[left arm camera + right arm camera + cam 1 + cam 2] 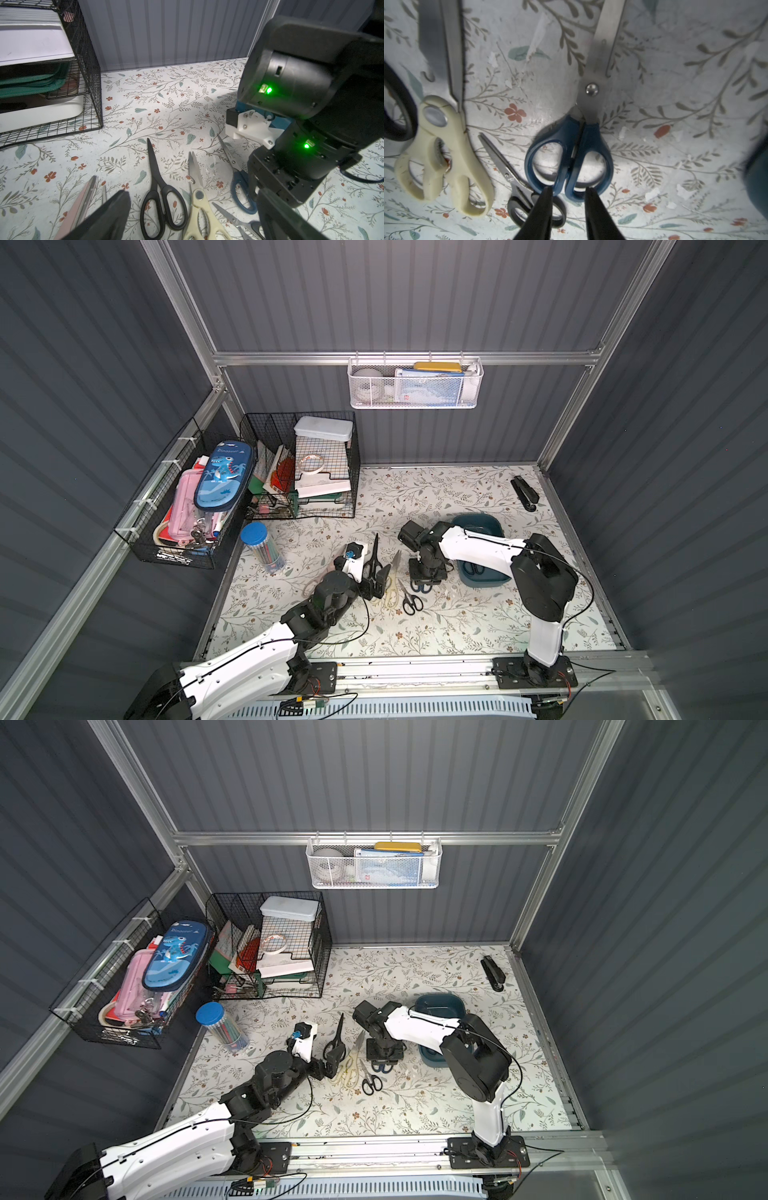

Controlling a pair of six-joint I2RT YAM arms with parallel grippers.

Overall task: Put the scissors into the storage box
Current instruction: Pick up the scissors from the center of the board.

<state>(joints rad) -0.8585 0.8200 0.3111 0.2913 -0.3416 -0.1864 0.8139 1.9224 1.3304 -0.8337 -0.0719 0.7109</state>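
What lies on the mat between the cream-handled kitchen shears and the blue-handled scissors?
A small steel pair of scissors with black loop handles lies flat between the cream-handled kitchen shears and the blue-handled scissors. The right wrist view shows it plainly.

White arm links (478, 545), black joints (544, 576), thin black cables (368, 616), green indicator lights (269, 90)

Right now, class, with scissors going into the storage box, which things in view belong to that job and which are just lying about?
Belong to the job: blue-handled scissors, cream kitchen shears, small black-handled scissors, large black scissors, pink-handled scissors, storage box.
Just lying about: black stapler, blue-capped pen tube, black wire baskets, white mesh basket.
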